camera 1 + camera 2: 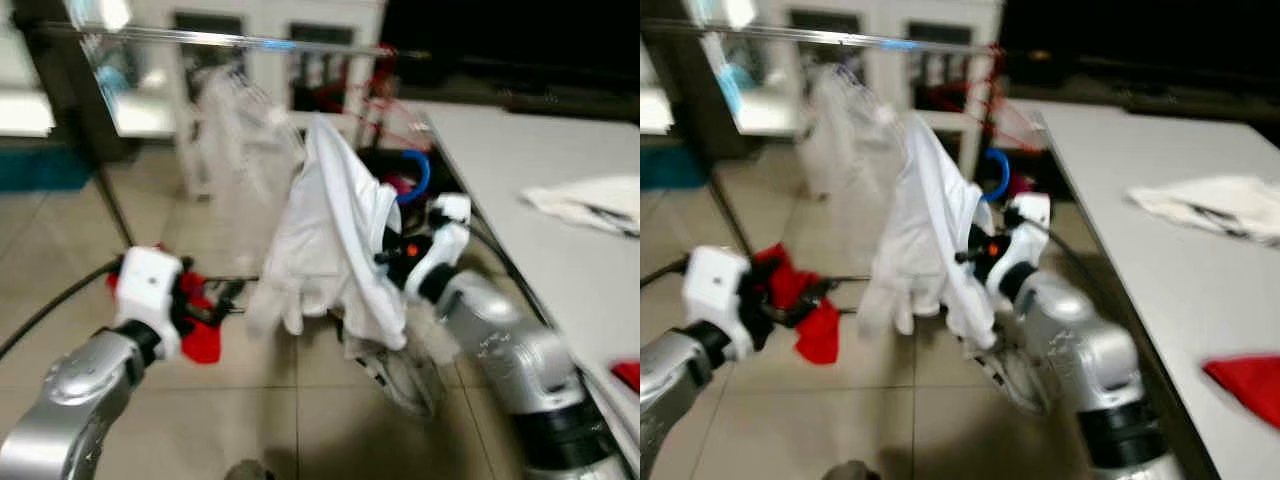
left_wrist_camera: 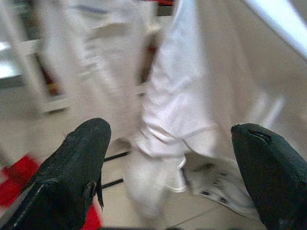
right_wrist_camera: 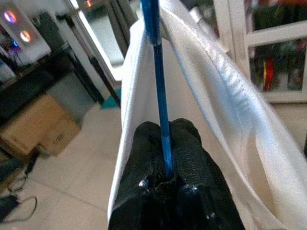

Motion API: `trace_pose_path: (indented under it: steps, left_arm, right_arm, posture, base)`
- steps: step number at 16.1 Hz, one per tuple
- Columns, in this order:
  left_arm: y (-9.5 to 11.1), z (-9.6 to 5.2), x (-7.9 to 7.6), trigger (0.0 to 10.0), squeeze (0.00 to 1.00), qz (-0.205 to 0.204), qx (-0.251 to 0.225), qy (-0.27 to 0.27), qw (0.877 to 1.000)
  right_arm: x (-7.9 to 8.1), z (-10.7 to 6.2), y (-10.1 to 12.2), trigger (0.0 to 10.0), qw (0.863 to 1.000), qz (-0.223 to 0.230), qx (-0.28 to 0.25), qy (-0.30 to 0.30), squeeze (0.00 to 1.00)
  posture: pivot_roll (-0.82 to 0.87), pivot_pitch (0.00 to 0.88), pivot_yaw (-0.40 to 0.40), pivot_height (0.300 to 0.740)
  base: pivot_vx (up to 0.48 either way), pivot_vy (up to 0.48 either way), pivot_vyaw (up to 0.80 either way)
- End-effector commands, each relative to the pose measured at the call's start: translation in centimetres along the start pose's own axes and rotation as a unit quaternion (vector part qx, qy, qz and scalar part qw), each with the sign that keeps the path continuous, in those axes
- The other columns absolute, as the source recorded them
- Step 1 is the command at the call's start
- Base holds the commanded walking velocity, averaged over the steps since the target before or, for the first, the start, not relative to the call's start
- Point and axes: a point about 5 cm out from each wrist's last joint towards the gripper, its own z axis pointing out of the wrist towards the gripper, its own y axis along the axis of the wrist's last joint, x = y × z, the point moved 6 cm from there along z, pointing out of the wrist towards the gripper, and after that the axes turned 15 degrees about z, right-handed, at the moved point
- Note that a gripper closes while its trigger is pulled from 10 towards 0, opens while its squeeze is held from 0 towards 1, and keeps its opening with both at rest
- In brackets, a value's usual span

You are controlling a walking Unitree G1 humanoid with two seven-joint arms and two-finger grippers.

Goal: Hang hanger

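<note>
Pinching the blue hanger [image 3: 158, 96] with its white shirt [image 1: 335, 235], the right claw [image 3: 168, 179] is carrying it below the rail [image 1: 230, 40], left claw [image 2: 168, 158] gaping wide, hooking coming next.

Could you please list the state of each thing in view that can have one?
Blue hanger: clamped in right gripper, not yet on rail.
White garment: draped over the hanger.
Left gripper: open, holding nothing.
Rail: another pale garment hanging on it.
</note>
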Motion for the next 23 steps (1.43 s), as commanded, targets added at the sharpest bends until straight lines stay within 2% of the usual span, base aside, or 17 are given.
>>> trace_pose_path:
  steps: [1, 3, 4, 6, 8, 9, 10, 11, 12, 13, 15, 17, 18, 19, 21, 22, 23]
  left_arm:
    - [0.3, 0.0, -0.6, 10.0, 0.88, 0.002, -0.004, 0.001, 1.0]
    - [0.6, 0.0, -1.1, 10.0, 0.85, 0.002, -0.008, -0.002, 1.0]
    - [0.8, 0.5, -1.6, 10.0, 0.72, 0.02, -0.013, -0.017, 1.0]
    - [1.4, 3.4, -2.3, 10.0, 0.69, 0.081, -0.024, -0.056, 0.995]
    - [2.6, 5.7, -3.0, 10.0, 0.62, 0.096, -0.043, -0.075, 0.992]
    - [2.3, 6.3, -3.3, 10.0, 0.58, 0.104, -0.041, -0.078, 0.991]
    - [2.6, 6.0, -3.4, 10.0, 0.47, 0.08, -0.048, -0.075, 0.993]
    - [2.9, 5.8, -3.0, 10.0, 0.42, 0.052, -0.057, -0.062, 0.995]
    - [2.1, 5.2, -2.0, 10.0, 0.23, -0.009, -0.05, -0.023, 0.998]
    - [1.7, 4.9, -1.7, 10.0, 0.04, -0.02, -0.049, -0.009, 0.999]
    - [-1.0, 4.3, -0.1, 10.0, 0.0, -0.01, -0.013, 0.051, 0.999]
    - [0.2, 5.0, -0.4, 10.0, 0.0, 0.018, -0.029, 0.038, 0.999]
    - [0.9, 5.2, 0.2, 10.0, 0.0, 0.02, -0.038, 0.05, 0.998]
    - [1.0, 5.4, 0.7, 10.0, 0.0, 0.015, -0.039, 0.066, 0.997]
    - [1.0, 5.9, 0.2, 10.0, 0.0, -0.011, -0.026, 0.053, 0.998]
    - [1.0, 5.9, 0.1, 10.0, 0.0, -0.008, -0.026, 0.052, 0.998]
    - [1.2, 6.0, 0.1, 10.0, 0.0, 0.015, -0.028, 0.049, 0.998]
  right_arm:
    - [-1.4, -0.4, 0.9, 10.0, 0.999, -0.035, -0.018, -0.028, 0.0]
    - [-2.1, -0.3, 0.5, 10.0, 0.998, -0.047, -0.016, -0.036, 0.0]
    - [-2.9, -0.1, 1.1, 10.0, 0.998, -0.021, -0.034, -0.051, 0.0]
    - [-2.9, 0.9, 2.5, 10.0, 0.997, 0.012, -0.053, -0.058, 0.0]
    - [-2.6, 1.5, 2.9, 10.0, 0.998, -0.008, -0.042, -0.055, 0.0]
    - [-3.2, 1.6, 2.3, 10.0, 0.997, -0.022, -0.035, -0.072, 0.0]
    - [-3.3, 1.5, 1.8, 10.0, 0.997, 0.004, -0.032, -0.075, 0.0]
    - [-3.1, 1.4, 1.4, 10.0, 0.997, 0.012, -0.028, -0.072, 0.0]
    - [-3.0, 1.0, 0.5, 10.0, 0.998, 0.005, -0.012, -0.066, 0.0]
    - [-2.9, 0.8, 0.3, 10.0, 0.998, 0.004, -0.011, -0.064, 0.0]
    - [-4.0, 0.6, -0.8, 10.0, 0.997, 0.0, 0.001, -0.08, 0.0]
    - [-3.8, 0.6, -0.7, 10.0, 0.997, 0.016, -0.009, -0.069, 0.0]
    - [-3.6, 0.9, -0.7, 10.0, 0.998, 0.011, -0.008, -0.065, 0.0]
    - [-2.6, 1.2, -0.2, 10.0, 0.999, 0.018, -0.018, -0.042, 0.0]
    - [-2.7, 1.3, -0.2, 10.0, 0.999, 0.008, -0.015, -0.045, 0.0]
    - [-2.6, 1.3, -0.2, 10.0, 0.999, 0.019, -0.018, -0.044, 0.0]
    - [-2.4, 1.2, -0.1, 10.0, 0.999, 0.03, -0.019, -0.037, 0.0]
  posture:
    - [0.06, 0.058, -0.103, 0.74]
    - [0.07, 0.048, -0.115, 0.74]
    - [0.07, 0.029, -0.125, 0.74]
    - [0.01, 0.015, -0.126, 0.74]
    - [-0.04, 0.036, -0.091, 0.74]
    - [-0.03, 0.025, -0.096, 0.74]
    - [-0.02, 0.002, -0.092, 0.74]
    - [-0.02, 0.0, -0.091, 0.74]
    - [-0.02, 0.0, -0.098, 0.74]
    - [-0.01, 0.0, -0.121, 0.74]
    - [0.0, 0.0, -0.091, 0.74]
    - [0.01, 0.0, -0.095, 0.74]
    - [0.01, 0.0, -0.088, 0.74]
    - [0.02, 0.0, -0.088, 0.74]
    - [0.02, 0.0, -0.072, 0.74]
    - [0.02, 0.0, -0.072, 0.74]
    - [0.01, 0.0, -0.067, 0.74]
  base:
    - [0.0, 0.0, 0.0]
    - [0.0, 0.0, 0.0]
    - [0.0, 0.0, 0.0]
    - [0.0, 0.0, 0.0]
    - [0.0, 0.0, 0.0]
    - [0.0, 0.0, 0.0]
    - [0.0, 0.0, 0.0]
    - [0.0, 0.0, 0.0]
    - [0.0, 0.0, 0.0]
    - [0.0, 0.0, 0.0]
    - [0.0, -0.139, 0.4]
    - [0.0, -0.48, 0.8]
    - [0.0, -0.48, 0.8]
    - [0.0, -0.48, 0.8]
    - [0.0, 0.24, 0.8]
    - [0.0, 0.48, 0.0]
    - [0.0, 0.48, 0.0]
